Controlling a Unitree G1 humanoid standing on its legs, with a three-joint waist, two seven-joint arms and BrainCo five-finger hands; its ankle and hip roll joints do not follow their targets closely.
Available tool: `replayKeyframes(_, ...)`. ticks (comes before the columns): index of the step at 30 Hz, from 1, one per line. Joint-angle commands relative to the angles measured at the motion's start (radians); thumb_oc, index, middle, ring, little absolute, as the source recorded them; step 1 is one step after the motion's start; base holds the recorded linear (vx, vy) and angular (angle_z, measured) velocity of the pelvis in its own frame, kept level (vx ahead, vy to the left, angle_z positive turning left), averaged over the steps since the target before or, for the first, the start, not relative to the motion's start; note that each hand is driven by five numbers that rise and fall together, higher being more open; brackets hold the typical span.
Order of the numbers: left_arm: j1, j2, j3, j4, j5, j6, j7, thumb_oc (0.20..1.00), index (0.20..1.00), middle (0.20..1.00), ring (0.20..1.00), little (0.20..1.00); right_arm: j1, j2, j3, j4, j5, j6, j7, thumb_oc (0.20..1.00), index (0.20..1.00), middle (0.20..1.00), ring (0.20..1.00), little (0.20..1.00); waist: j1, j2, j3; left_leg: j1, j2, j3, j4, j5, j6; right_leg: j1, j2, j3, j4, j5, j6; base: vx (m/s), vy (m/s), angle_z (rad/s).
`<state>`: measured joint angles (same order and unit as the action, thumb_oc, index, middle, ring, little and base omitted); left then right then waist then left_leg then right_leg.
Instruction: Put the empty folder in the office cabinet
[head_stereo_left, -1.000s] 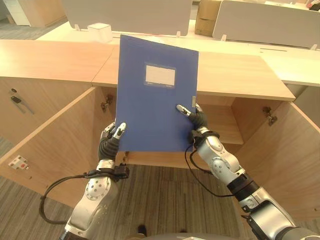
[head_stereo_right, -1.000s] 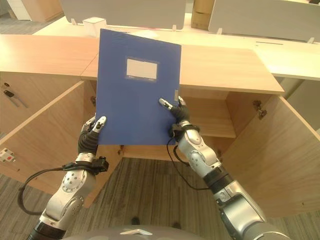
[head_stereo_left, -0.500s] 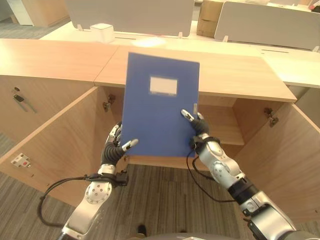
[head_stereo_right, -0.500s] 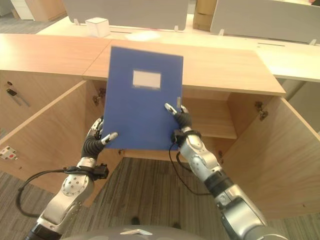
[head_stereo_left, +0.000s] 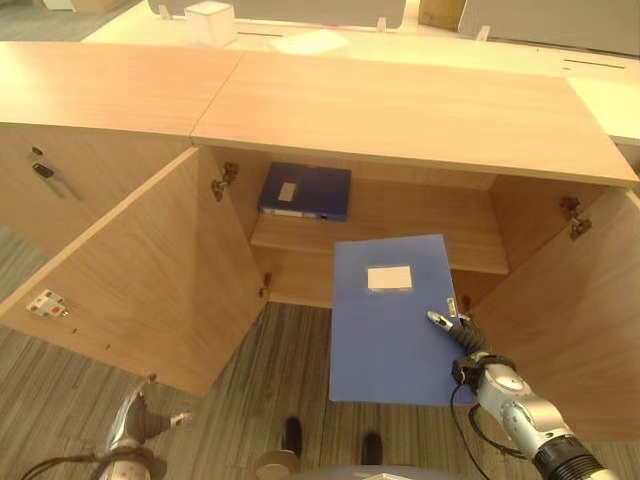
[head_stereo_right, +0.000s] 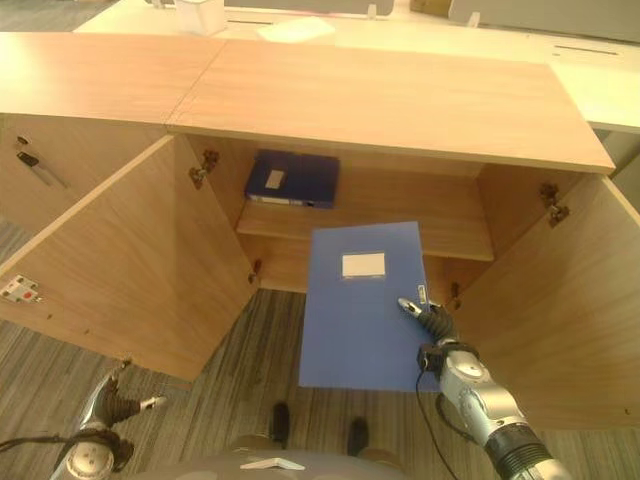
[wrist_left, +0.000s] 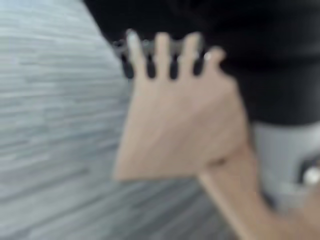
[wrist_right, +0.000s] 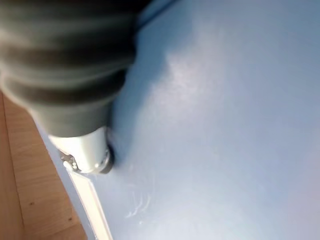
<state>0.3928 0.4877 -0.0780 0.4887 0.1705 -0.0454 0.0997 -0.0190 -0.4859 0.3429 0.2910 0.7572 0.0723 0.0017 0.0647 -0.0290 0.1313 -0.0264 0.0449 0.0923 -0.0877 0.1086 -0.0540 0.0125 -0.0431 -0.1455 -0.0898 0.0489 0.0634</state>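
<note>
Gripping the folder (head_stereo_left: 388, 320), the right hand (head_stereo_left: 455, 335) faces the cabinet (head_stereo_left: 400, 110).

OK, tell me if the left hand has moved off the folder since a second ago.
Yes. The left hand has let go and dropped to the floor side below the open cabinet door; the folder is now held by the right hand alone.

Dark blue binder (head_stereo_left: 305, 190) lies flat on a shelf, beyond the right hand (head_stereo_left: 465, 345) and to its left; white box (head_stereo_left: 212, 20) and paper sheet (head_stereo_left: 310, 41) rest well beyond on a pale desk (head_stereo_left: 600, 90); key (head_stereo_left: 45, 175) hangs far left; grey striped carpet (head_stereo_left: 300, 360) lies below.
</note>
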Motion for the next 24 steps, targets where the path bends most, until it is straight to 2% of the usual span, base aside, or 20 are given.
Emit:
replayKeyframes(1,-0.072,0.045,-0.011,0.033,0.055,-0.016,0.056,1.0,1.0,1.0,1.0,1.0,-0.145,0.023,-0.02,0.019,0.009,-0.069,0.004,0.2,0.2,0.2,0.2,0.2,0.015,-0.025,0.014,0.025,-0.011,0.006,0.0,-0.122,-0.005,-0.035,-0.056,-0.018,0.003,-0.007,0.084,-0.08,0.01,0.0)
replayKeyframes(3,-0.079,0.038,-0.016,0.046,0.057,-0.014,0.063,1.0,1.0,1.0,1.0,1.0,-0.161,0.032,-0.022,0.034,0.01,-0.074,-0.005,0.2,0.2,0.2,0.2,0.2,0.016,-0.024,0.019,0.021,-0.011,0.007,0.0,-0.121,-0.005,-0.04,-0.056,-0.017,0.003,-0.005,0.084,-0.06,0.006,-0.03)
replayKeyframes(8,-0.139,0.005,-0.049,0.123,0.037,-0.005,0.122,1.0,1.0,1.0,1.0,1.0,-0.289,0.127,-0.056,0.141,0.044,-0.126,-0.103,0.2,0.2,0.2,0.2,0.2,0.021,-0.007,0.081,-0.032,-0.014,0.01,0.0,-0.098,-0.002,-0.097,-0.054,-0.008,0.003,0.018,0.083,-0.13,0.011,-0.05)
replayKeyframes(14,-0.166,-0.013,-0.052,0.182,0.038,0.005,0.157,1.0,1.0,1.0,1.0,1.0,-0.314,0.168,-0.074,0.179,0.06,-0.148,-0.137,0.2,0.2,0.2,0.2,0.2,0.022,-0.003,0.089,-0.052,-0.018,0.009,0.0,-0.092,0.001,-0.115,-0.059,-0.009,0.003,0.024,0.085,-0.02,0.01,-0.01)
replayKeyframes(20,-0.184,-0.014,-0.061,0.208,0.037,0.001,0.175,1.0,1.0,1.0,1.0,1.0,-0.347,0.175,-0.098,0.206,0.072,-0.171,-0.162,0.2,0.2,0.2,0.2,0.2,0.026,0.004,0.112,-0.079,-0.026,0.004,0.0,-0.088,0.005,-0.142,-0.067,-0.011,0.003,0.035,0.087,-0.04,0.022,-0.02)
replayKeyframes(24,-0.219,-0.011,-0.102,0.217,0.001,-0.013,0.207,1.0,1.0,1.0,1.0,1.0,-0.521,0.154,-0.175,0.345,0.131,-0.231,-0.228,0.2,0.2,0.2,0.2,0.2,0.046,0.021,0.151,-0.143,-0.031,-0.001,0.0,-0.067,0.009,-0.206,-0.071,-0.004,0.003,0.057,0.086,-0.12,0.021,0.02)
